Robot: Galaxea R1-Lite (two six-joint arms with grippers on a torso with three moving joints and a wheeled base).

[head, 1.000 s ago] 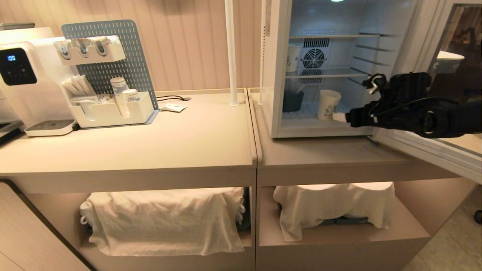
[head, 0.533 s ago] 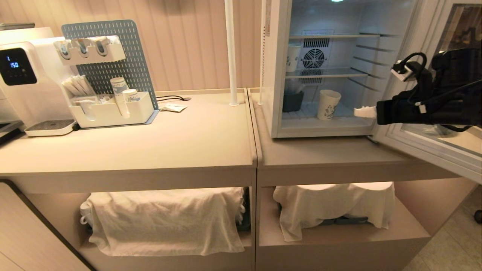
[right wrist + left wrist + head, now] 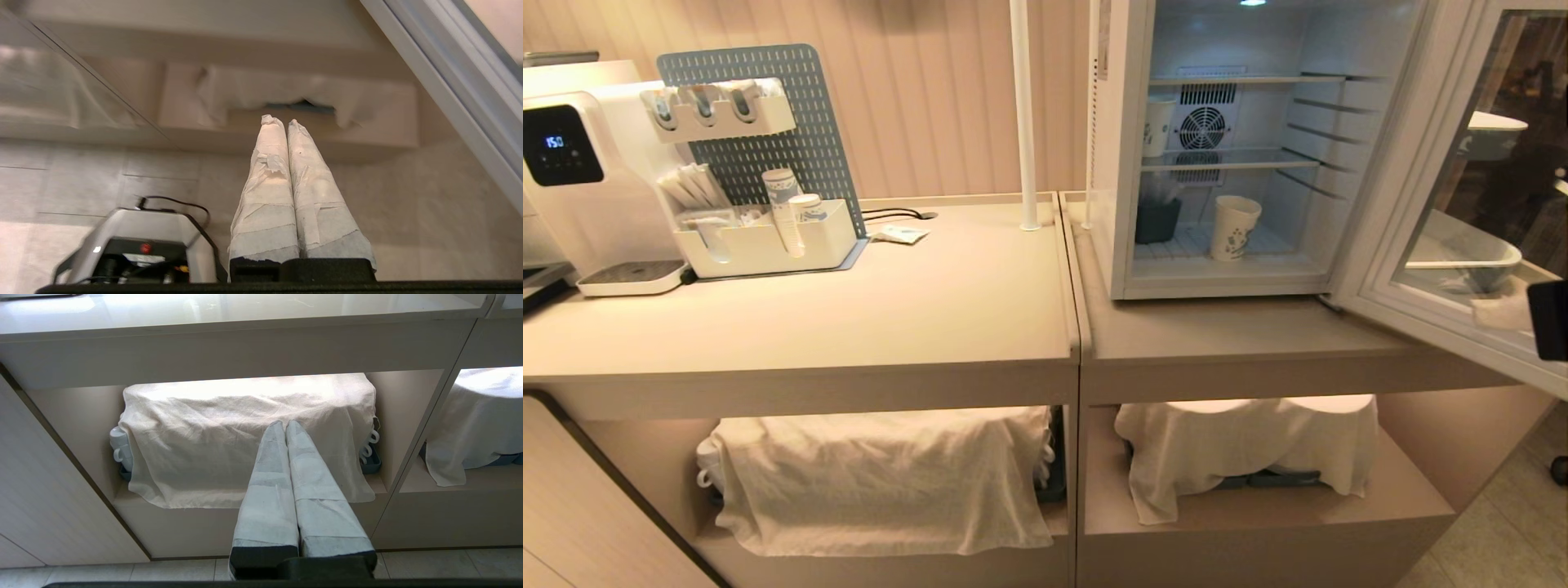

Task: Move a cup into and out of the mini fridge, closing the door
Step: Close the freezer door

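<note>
The cup (image 3: 1235, 227) stands on the floor of the mini fridge (image 3: 1123, 163), right of centre in the head view. The door (image 3: 1445, 204) hangs wide open at the right edge. The right gripper (image 3: 1503, 313) sits low beside the door's inner face, fingers pressed together, holding nothing. To close well, lay the fingers flat against the door's outer side and push steadily. The left gripper (image 3: 286, 426) is parked below the counter, fingers together.

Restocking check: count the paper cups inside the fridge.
2. One cup stands on the fridge floor; another sits on the middle shelf at the left wall. The dark bin may hide more.
</note>
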